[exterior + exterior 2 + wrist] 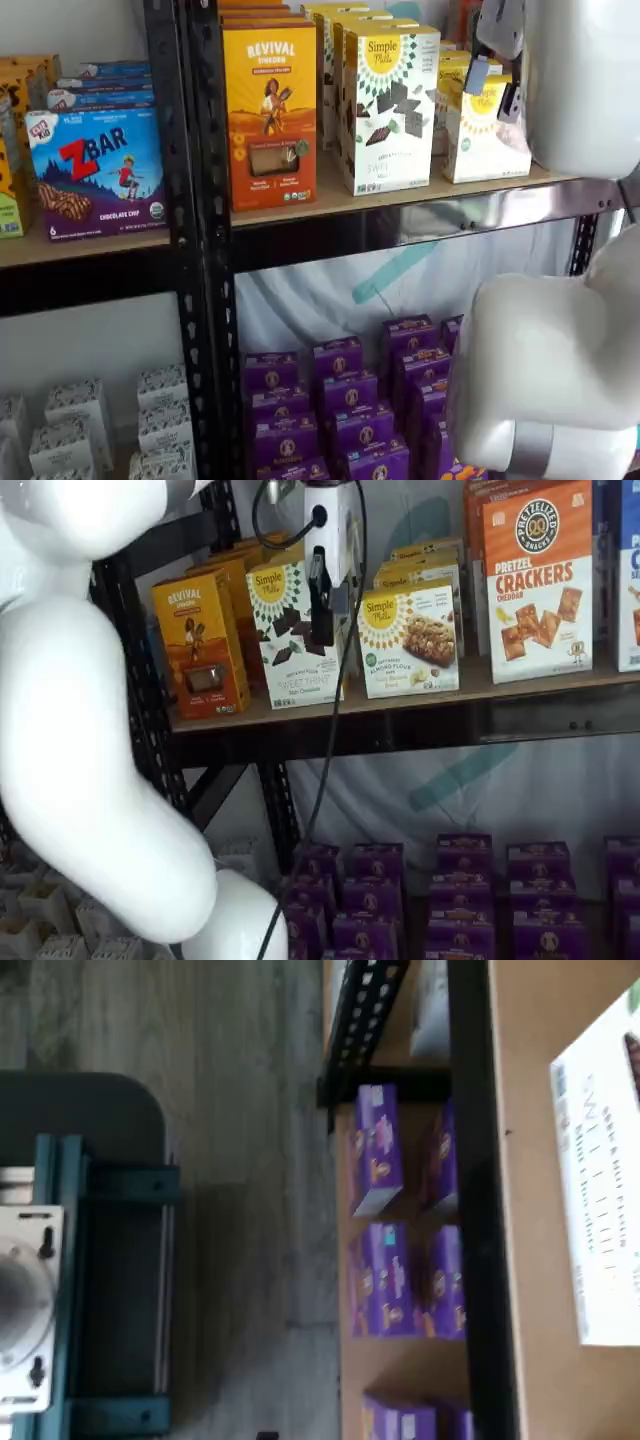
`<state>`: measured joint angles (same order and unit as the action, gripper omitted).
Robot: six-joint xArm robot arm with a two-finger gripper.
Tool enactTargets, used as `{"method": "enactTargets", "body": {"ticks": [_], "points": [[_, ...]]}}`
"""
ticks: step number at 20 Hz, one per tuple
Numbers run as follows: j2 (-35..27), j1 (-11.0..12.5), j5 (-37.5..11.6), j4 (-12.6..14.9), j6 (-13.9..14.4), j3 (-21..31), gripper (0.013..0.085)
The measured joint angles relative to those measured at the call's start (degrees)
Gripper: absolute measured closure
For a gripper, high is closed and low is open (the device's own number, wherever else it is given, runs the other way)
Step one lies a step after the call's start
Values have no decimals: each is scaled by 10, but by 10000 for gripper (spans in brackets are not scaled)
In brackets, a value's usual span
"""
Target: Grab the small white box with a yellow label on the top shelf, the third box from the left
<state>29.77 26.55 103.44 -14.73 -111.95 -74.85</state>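
The small white box is parked on the top shelf, just right of the taller Simple Mills box. The gripper is seen side-on in front; its opening can't be told.

You've got a tan wooden top shelf with a shiny mirror-like metal rail, matte black perforated steel uprights, a smooth printed-cardboard small white box, and a glossy white plastic arm.

small white box on top shelf, crackers box right
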Motion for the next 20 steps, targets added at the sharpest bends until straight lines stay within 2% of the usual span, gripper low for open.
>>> {"method": "enactTargets", "body": {"ticks": [5,7,10,12,20], "points": [[-6,35,-5,-60,-12,-9,130],[-2,49,-29,-90,-17,-2,130],[7,56,-78,-115,-23,16,130],[4,53,-106,-115,-26,19,130],[-36,28,-186,-72,-40,22,130]]}}
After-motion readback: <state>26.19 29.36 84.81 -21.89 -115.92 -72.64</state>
